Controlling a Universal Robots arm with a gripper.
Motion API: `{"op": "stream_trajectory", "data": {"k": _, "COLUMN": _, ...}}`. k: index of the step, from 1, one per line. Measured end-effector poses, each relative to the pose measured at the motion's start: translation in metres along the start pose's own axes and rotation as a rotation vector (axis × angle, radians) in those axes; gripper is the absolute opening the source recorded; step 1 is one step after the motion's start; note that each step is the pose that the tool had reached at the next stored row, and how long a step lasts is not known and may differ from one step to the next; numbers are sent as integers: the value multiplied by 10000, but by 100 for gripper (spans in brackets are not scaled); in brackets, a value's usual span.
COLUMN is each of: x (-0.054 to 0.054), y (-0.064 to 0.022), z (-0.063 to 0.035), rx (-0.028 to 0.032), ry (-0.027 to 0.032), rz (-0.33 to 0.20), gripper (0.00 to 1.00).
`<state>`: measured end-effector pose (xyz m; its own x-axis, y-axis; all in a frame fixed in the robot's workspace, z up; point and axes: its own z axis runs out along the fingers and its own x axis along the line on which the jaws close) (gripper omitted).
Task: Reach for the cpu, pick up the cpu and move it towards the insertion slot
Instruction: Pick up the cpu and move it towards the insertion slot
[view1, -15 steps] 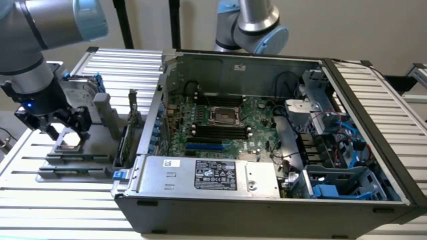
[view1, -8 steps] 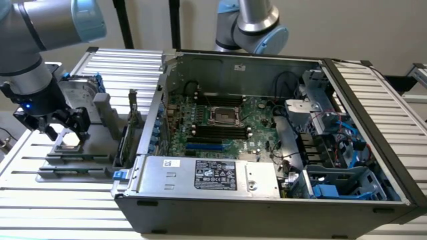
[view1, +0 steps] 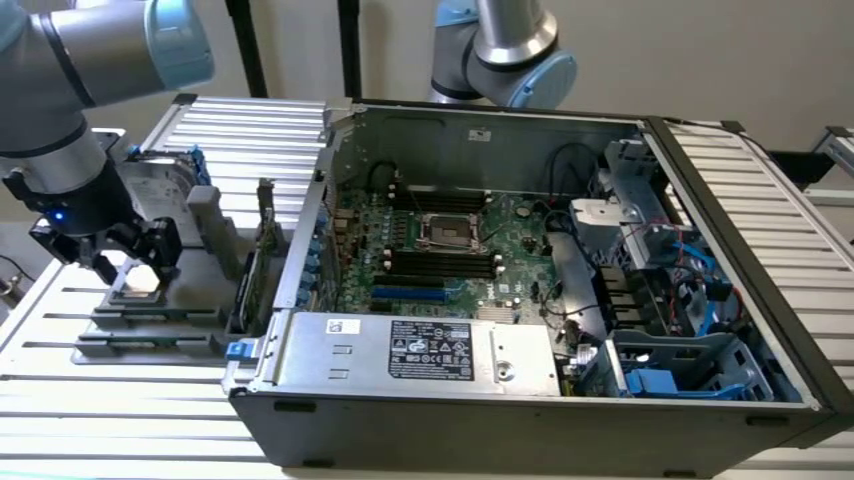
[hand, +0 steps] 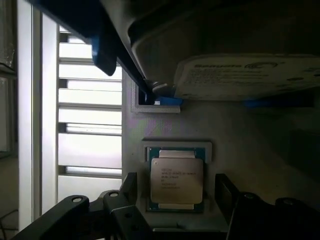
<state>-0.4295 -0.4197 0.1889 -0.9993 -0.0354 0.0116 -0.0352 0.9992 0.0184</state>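
Fingers (hand: 226, 196) spread apart, one on each side of the cpu (hand: 177, 180), which lies flat in a grey holder (hand: 177, 145) outside the open computer case (view1: 534, 430). The insertion slot (view1: 449, 231) sits inside the case.

Robotics lab: opened PC case (view1: 507, 140) on slatted alu table (view1: 120, 440) (robot arm (view1: 80, 50) alongside)

Silver-grey tubular arm (view1: 60, 150) with pale blue joint caps (view1: 180, 45). Black wrist section (view1: 83, 200) with small blue light (view1: 54, 215). Black two-fingered hand (view1: 134, 260), round holes in linkages.
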Motion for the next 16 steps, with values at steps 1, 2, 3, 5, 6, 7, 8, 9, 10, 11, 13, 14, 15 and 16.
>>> {"op": "stream_trajectory", "data": {"k": 1, "x": 0, "y": 0, "z": 7, "rx": -6, "ry": 0, "rz": 0, "gripper": 73}}
{"op": "stream_trajectory", "data": {"k": 2, "x": 0, "y": -1, "z": 13, "rx": -12, "ry": -1, "rz": -1, "gripper": 73}}
{"op": "stream_trajectory", "data": {"k": 3, "x": 0, "y": -1, "z": 18, "rx": -20, "ry": 0, "rz": -1, "gripper": 73}}
{"op": "stream_trajectory", "data": {"k": 5, "x": 0, "y": -1, "z": 26, "rx": -42, "ry": -1, "rz": -1, "gripper": 73}}
{"op": "stream_trajectory", "data": {"k": 6, "x": -1, "y": -1, "z": 28, "rx": -57, "ry": -1, "rz": -2, "gripper": 73}}
{"op": "stream_trajectory", "data": {"k": 7, "x": -1, "y": -1, "z": 30, "rx": -72, "ry": -3, "rz": -2, "gripper": 73}}
{"op": "stream_trajectory", "data": {"k": 8, "x": -1, "y": -1, "z": 32, "rx": -86, "ry": -4, "rz": -2, "gripper": 73}}
{"op": "stream_trajectory", "data": {"k": 9, "x": -1, "y": -1, "z": 33, "rx": -99, "ry": -5, "rz": -2, "gripper": 73}}
{"op": "stream_trajectory", "data": {"k": 10, "x": -1, "y": -1, "z": 33, "rx": -104, "ry": -5, "rz": -2, "gripper": 73}}
{"op": "stream_trajectory", "data": {"k": 11, "x": -1, "y": -1, "z": 33, "rx": -106, "ry": -5, "rz": -2, "gripper": 73}}
{"op": "stream_trajectory", "data": {"k": 13, "x": -1, "y": -1, "z": 33, "rx": -107, "ry": -5, "rz": -3, "gripper": 73}}
{"op": "stream_trajectory", "data": {"k": 14, "x": -2, "y": -1, "z": 33, "rx": -108, "ry": -6, "rz": -2, "gripper": 73}}
{"op": "stream_trajectory", "data": {"k": 15, "x": -3, "y": -1, "z": 33, "rx": -108, "ry": -6, "rz": -2, "gripper": 73}}
{"op": "stream_trajectory", "data": {"k": 16, "x": -6, "y": -1, "z": 33, "rx": -108, "ry": -5, "rz": -2, "gripper": 73}}
